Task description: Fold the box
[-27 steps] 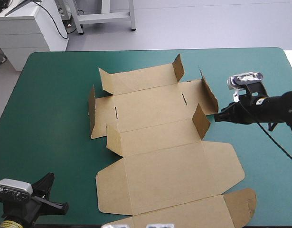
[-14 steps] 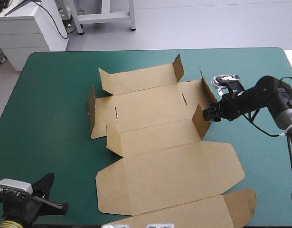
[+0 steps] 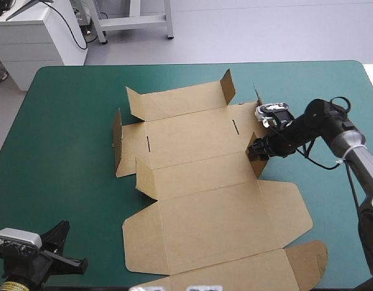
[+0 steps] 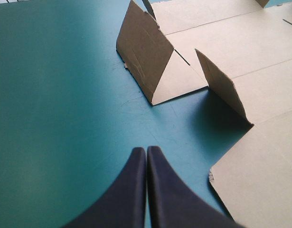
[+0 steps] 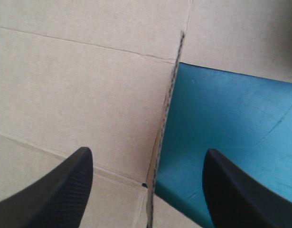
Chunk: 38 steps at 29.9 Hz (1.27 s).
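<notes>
box (image 3: 204, 206), raised flap edge (image 5: 167, 107) between spread right claw (image 5: 145, 156), left claw (image 4: 146, 152) pressed together

**Grey floor behind a teal-green table**

The table (image 3: 65, 121), teal-green covered, spreads under the left gripper (image 4: 146, 149) and the right gripper (image 3: 254, 153). Past its far edge, beyond both, lies grey floor (image 3: 265, 30). Far ahead of the left gripper stands a white cabinet (image 3: 34, 42); beside it, 2 grey metal frame legs (image 3: 168, 18).

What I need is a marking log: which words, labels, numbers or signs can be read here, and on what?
None can be read. The box is plain brown board in every view; the teal-green table cover is unprinted; the left gripper and right gripper carry no marks.
</notes>
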Motion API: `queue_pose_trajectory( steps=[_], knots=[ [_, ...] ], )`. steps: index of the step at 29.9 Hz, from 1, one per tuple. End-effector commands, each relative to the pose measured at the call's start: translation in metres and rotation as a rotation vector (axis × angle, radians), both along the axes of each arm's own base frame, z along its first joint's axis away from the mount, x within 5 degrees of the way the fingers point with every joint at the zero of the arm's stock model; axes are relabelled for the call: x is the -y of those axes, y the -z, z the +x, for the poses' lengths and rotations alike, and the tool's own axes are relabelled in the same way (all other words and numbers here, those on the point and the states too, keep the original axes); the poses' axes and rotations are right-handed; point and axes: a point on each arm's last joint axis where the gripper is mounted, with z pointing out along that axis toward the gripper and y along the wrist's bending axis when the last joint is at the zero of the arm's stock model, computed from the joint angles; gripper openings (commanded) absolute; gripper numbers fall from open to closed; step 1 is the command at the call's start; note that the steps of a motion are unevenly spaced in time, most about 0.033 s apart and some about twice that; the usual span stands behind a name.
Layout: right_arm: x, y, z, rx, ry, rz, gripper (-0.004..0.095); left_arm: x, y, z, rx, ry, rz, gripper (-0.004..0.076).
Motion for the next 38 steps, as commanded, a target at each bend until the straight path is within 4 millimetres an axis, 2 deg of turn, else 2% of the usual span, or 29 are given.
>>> queue_pose_trajectory(
  steps=[1, 5, 9, 13, 14, 17, 21, 24, 32, 38],
  knots=[
    [-0.01, -0.015, 0.003, 0.091, 0.008, -0.045, 0.0615, 0.001, -0.012, 0.003, 0.072, -0.004, -0.033, -0.0008],
    [-0.014, -0.009, 0.006, 0.088, -0.014, -0.088, 0.0597, 0.001, -0.012, 0.003, 0.072, -0.004, -0.033, -0.0008],
    [-0.014, -0.006, 0.011, 0.088, -0.024, -0.112, 0.0494, 0.001, -0.012, 0.003, 0.072, -0.004, -0.034, -0.0008],
    [-0.015, -0.008, 0.017, 0.091, -0.038, -0.115, 0.0298, 0.001, -0.012, 0.003, 0.072, -0.004, -0.034, -0.0008],
    [-0.016, -0.009, 0.019, 0.09, -0.048, -0.117, 0.0198, 0.001, -0.012, 0.003, 0.072, -0.004, -0.034, -0.0008],
    [-0.018, -0.007, 0.024, 0.064, -0.098, -0.129, -0.0015, 0.001, -0.012, 0.003, 0.072, -0.004, -0.034, -0.0008],
    [-0.022, -0.011, 0.03, 0.049, -0.16, -0.187, -0.001, 0.001, -0.012, 0.003, 0.072, -0.004, -0.034, -0.0008],
    [-0.029, -0.022, 0.034, 0.135, -0.283, -0.237, -0.0014, 0.001, -0.012, 0.003, 0.072, -0.004, -0.034, -0.0008],
    [-0.069, -0.074, 0.035, 0.452, -0.639, -0.36, -0.0021, 0.001, -0.012, 0.003, 0.072, -0.004, -0.032, -0.0008],
    [-0.103, -0.099, 0.032, 0.701, -0.801, -0.44, -0.0021, 0.001, -0.012, 0.003, 0.072, -0.003, -0.034, -0.0008]
  ],
)
